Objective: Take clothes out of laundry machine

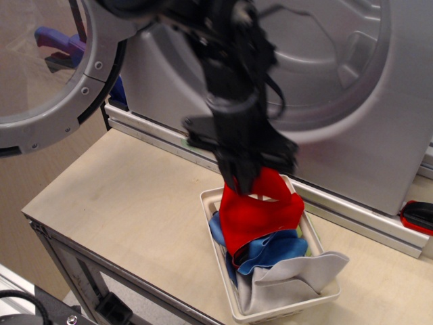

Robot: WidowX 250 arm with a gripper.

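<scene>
Wooden tabletop fronts the washer, door swung wide at 10 o'clock for access. Dead centre, the gripper pinches a red cloth above the basket, apparently ready to drop it onto the clothes there.

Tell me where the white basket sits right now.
The white basket sits on the wooden table, lower centre-right, before the laundry machine, directly under the gripper.

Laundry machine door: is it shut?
No, the round clear-windowed door is swung open to the left, leaving the laundry machine drum opening exposed.
</scene>
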